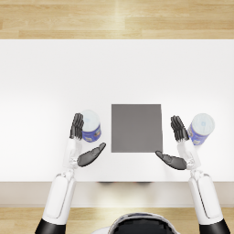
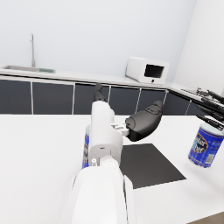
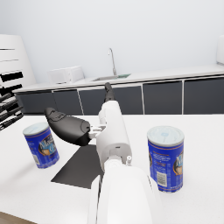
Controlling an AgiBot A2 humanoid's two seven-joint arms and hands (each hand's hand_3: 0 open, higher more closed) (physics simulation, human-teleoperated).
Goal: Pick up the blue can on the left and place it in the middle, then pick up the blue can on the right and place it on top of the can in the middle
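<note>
Head view puts the left blue can [image 1: 91,125] upright on the white table [image 1: 45,82], just left of the dark square mat [image 1: 136,128] that marks the middle. We see the left hand [image 1: 83,144] right beside it: fingers [image 1: 76,125] extended along the can's outer side, thumb reaching under toward the mat, so the can sits in the open crook of the hand. Nothing is held yet; hand is spread. Whether the fingers already touch the can wall we cannot tell, since the left wrist view has the forearm blocking most of the can.

The right blue can [image 1: 201,128] stands upright too, just right of the mat. The right hand [image 1: 177,146] lies on its inner side, between can and mat, also spread and holding nothing.

Both cans have their long axis vertical, so we judge a side grasp fits. The left hand is clearly the nearer one for the first pick, and the can then needs to travel rightward onto the mat.

The surface is flat and plain white. The room (wrist views) is a kitchen with dark cabinets [image 2: 43,97], a sink tap [image 2: 32,49] and a white microwave [image 2: 147,70].
</note>
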